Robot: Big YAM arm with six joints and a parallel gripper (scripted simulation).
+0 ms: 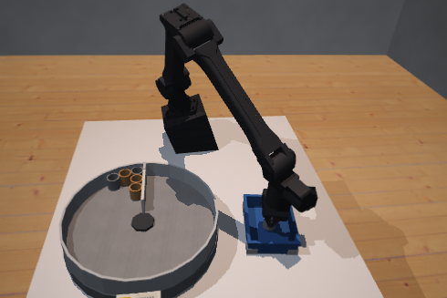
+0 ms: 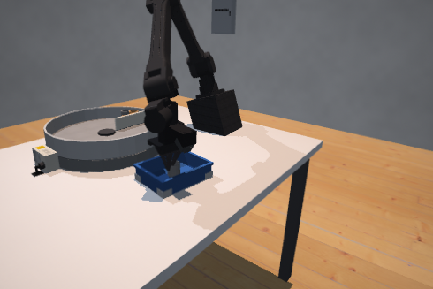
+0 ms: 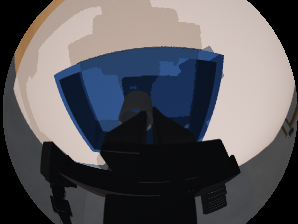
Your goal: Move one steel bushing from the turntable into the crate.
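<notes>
My gripper [image 1: 271, 220] [image 3: 149, 111] is shut on the grey steel bushing [image 1: 269, 228] [image 2: 175, 169] [image 3: 136, 101], pinching it at its wall. The bushing is low inside the walls of the blue crate [image 1: 273, 248] [image 2: 191, 181] [image 3: 145, 61]; whether it touches the crate floor cannot be told. The turntable [image 1: 105, 245] [image 2: 106, 147] carries two grey bushings, one in front [image 1: 113, 182] and one partly hidden [image 1: 137, 170], and three orange-brown bushings [image 1: 125, 177] [image 1: 136, 179] [image 1: 135, 192], grouped at its back beside the divider.
The upright divider [image 1: 144, 188] [image 2: 128, 120] runs from the dark hub [image 1: 142, 221] [image 2: 106, 132] to the turntable's raised rim. A small control box [image 2: 45, 158] stands at the turntable's side. The arm's black base [image 1: 189, 131] [image 2: 215, 112] stands at the back of the table. The turntable rim stands left of the crate.
</notes>
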